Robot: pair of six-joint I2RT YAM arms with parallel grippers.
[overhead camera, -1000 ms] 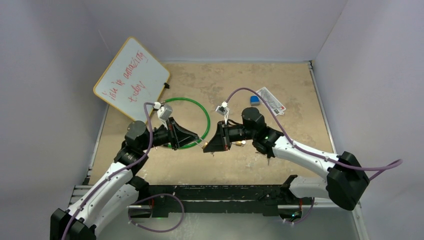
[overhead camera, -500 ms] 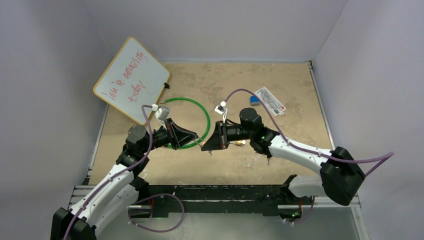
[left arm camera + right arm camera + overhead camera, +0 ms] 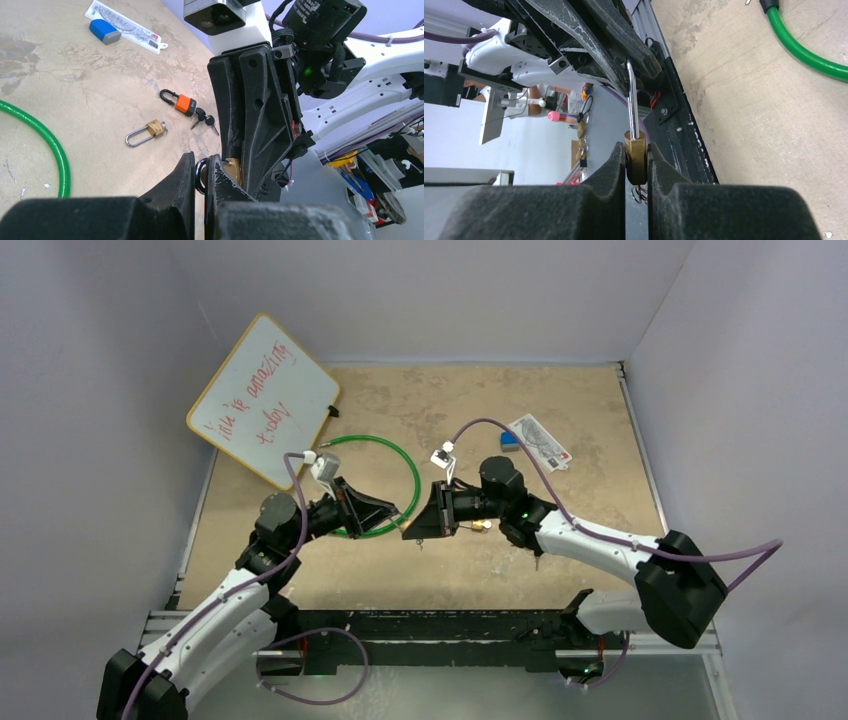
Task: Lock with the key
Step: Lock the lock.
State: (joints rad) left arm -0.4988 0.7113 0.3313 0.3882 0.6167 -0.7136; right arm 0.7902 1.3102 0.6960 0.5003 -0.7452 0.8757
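A brass padlock [image 3: 636, 162] is held in the air between the two arms, above the table's near middle. My right gripper [image 3: 636, 150] is shut on its brass body. The silver shackle [image 3: 632, 100] runs out to my left gripper [image 3: 201, 167], which is shut on the shackle's loop [image 3: 199, 175]. The brass body [image 3: 233, 170] shows just behind the left fingers. A key ring [image 3: 640, 194] hangs under the padlock body; the key itself is mostly hidden. In the top view the grippers meet tip to tip, left gripper [image 3: 397, 516] against right gripper [image 3: 410, 530].
An orange padlock [image 3: 183, 104] with keys [image 3: 205, 120] and a second brass padlock [image 3: 148, 132] lie on the table below the right arm. A green cable loop [image 3: 400, 462], a whiteboard [image 3: 262, 400], a blue eraser [image 3: 510, 439] and a card [image 3: 542, 440] lie farther back.
Both arms have shifted a little to the left together, still joined at the padlock. Both grips are unchanged.
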